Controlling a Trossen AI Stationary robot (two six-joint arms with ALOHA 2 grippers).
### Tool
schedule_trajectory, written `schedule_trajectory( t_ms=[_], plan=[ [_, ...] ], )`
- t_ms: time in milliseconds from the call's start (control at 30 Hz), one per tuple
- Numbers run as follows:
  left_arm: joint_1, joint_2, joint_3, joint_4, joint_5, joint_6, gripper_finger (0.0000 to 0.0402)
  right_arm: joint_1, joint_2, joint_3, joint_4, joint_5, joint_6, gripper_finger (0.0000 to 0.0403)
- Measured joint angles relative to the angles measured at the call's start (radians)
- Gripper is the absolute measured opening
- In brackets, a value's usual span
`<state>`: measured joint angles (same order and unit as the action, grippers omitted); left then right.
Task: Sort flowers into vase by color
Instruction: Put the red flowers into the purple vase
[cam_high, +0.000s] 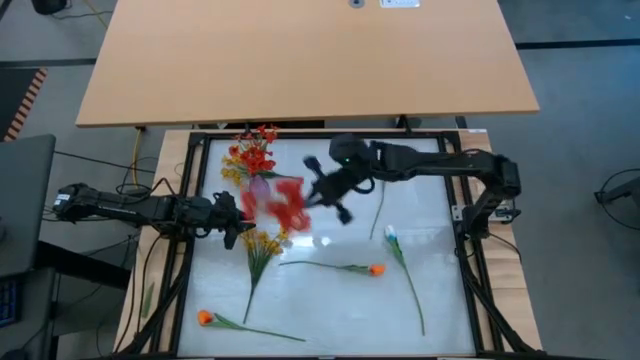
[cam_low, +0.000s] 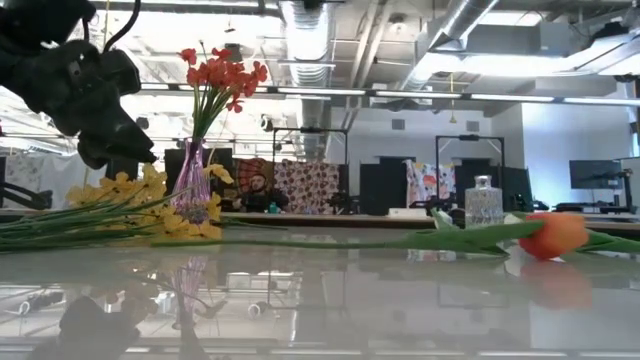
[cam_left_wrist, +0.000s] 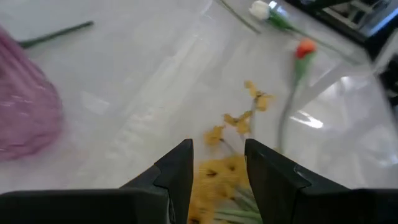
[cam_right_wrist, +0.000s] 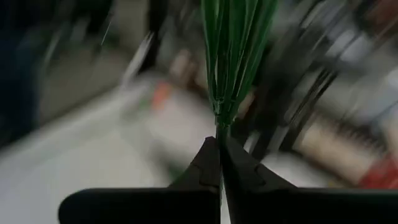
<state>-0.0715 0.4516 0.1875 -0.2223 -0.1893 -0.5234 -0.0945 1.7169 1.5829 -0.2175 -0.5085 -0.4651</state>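
Your right gripper (cam_right_wrist: 219, 163): fingers clenched on red spray (cam_high: 288, 203) stem | Your left gripper (cam_left_wrist: 217, 171): fingers parted over yellow spray (cam_left_wrist: 217, 177) | Bench (cam_high: 330, 310): orange flowers (cam_high: 375, 269), white flower (cam_high: 391, 235), pink vase (cam_low: 191, 180)

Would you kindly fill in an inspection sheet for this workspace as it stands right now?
Surface: glossy white table top, dark frame.
Job's things: purple vase with red flowers; red spray lifted; yellow bunch, two orange flowers and white flower lying flat.
Clutter: nothing seen.
Hands: right hand shut on green stems; left hand open over yellow bunch.
Cables: yellow cable at left edge.
Surroundings: wooden desk; person seated behind.
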Motion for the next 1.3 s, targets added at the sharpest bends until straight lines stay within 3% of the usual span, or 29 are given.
schedule_trajectory(
  t_ms=[133, 233, 467, 600, 733, 867, 1000, 1300],
  plan=[
    [0.000, 0.000, 0.000, -0.005, -0.069, 0.038, 0.0132, 0.031, 0.112, 0.002, 0.549, 0.017, 0.272, 0.0026],
    [0.000, -0.009, 0.000, 0.000, -0.068, 0.057, 0.0132, 0.054, 0.217, 0.001, 0.787, 0.147, 0.385, 0.0026],
    [0.000, -0.084, 0.013, -0.017, 0.017, 0.060, 0.0132, 0.090, 0.371, -0.002, 0.852, 0.505, 0.290, 0.0026],
    [0.000, -0.136, 0.109, -0.119, -0.054, 0.120, 0.0132, 0.104, 0.421, 0.000, 0.946, 0.664, 0.250, 0.0026],
    [0.000, -0.160, 0.217, -0.187, -0.212, 0.284, 0.0132, 0.083, 0.475, 0.001, 1.032, 0.693, 0.290, 0.0026],
    [0.000, -0.157, 0.286, -0.269, -0.288, 0.436, 0.0132, 0.060, 0.517, 0.018, 1.077, 0.770, 0.334, 0.0026],
    [0.000, -0.157, 0.295, -0.304, -0.355, 0.416, 0.0132, 0.051, 0.558, 0.056, 1.090, 0.779, 0.298, 0.0026],
    [0.000, -0.157, 0.295, -0.314, -0.344, 0.386, 0.0132, 0.060, 0.597, 0.108, 1.072, 0.925, 0.144, 0.0026]
  ],
)
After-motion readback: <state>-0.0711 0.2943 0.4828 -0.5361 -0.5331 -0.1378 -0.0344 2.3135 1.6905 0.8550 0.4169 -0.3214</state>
